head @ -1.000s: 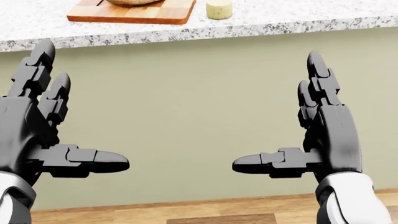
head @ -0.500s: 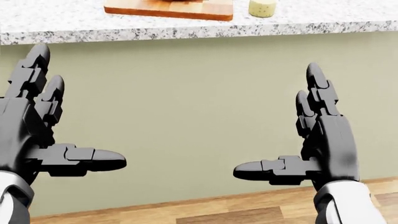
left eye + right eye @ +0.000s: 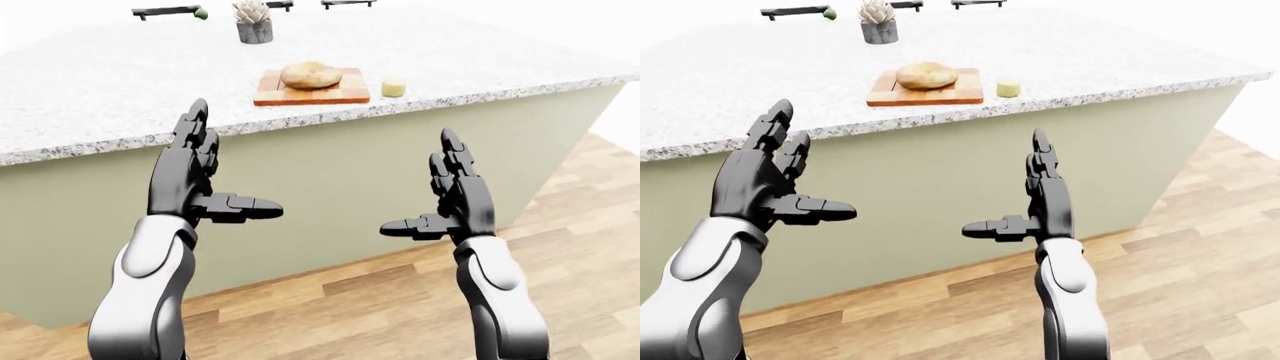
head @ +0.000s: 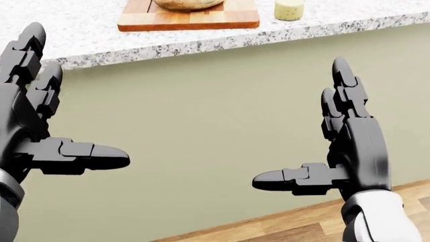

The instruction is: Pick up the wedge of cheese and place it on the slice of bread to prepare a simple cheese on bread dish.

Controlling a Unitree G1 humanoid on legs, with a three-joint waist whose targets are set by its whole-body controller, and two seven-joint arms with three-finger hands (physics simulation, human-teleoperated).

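Both hands spread wide, holding nothing, hovering below the desk edge.

Left hand (image 3: pixel 195 180) and right hand (image 3: pixel 455 199) are in front of the olive desk side. Cheese wedge (image 3: pixel 393 88) is sitting on the granite desk (image 3: pixel 120 90), just right of the cutting board (image 3: pixel 312 94) carrying the bread (image 3: pixel 311 74). Cheese looks light, firm, smooth: pinching its flat sides seems best. Open room around it; desk edge is near.

Bread (image 3: pixel 926 76) on board (image 3: pixel 925 95) (cheese (image 3: pixel 1008 88) beside)
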